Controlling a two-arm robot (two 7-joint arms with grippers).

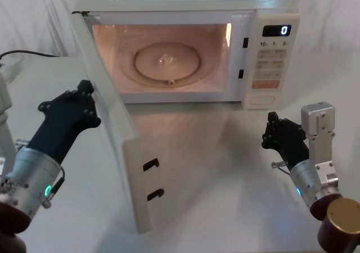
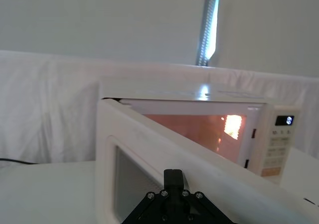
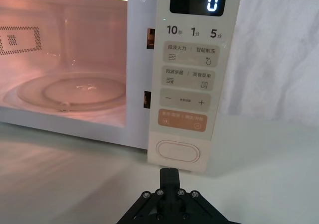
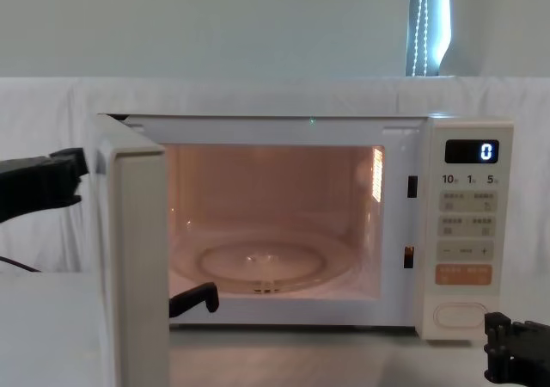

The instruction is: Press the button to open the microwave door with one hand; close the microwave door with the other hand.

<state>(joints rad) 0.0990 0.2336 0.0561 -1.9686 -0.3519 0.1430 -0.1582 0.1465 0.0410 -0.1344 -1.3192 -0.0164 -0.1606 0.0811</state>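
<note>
- Microwave [image 1: 185,17]: set upper centre of head view, cavity lit, display reading "0"; pads marked "10", "1", "5".
- Microwave door [image 1: 121,152]: swung wide, free edge pointed toward the lower frame.
- Button [image 3: 178,151]: oval, long axis horizontal, at panel bottom.
- Left gripper [image 1: 84,104]: against the door's outer face; finger state cannot be told.
- Right gripper [image 1: 277,130]: lower right, short of the button, bare table between; finger state cannot be told.
</note>
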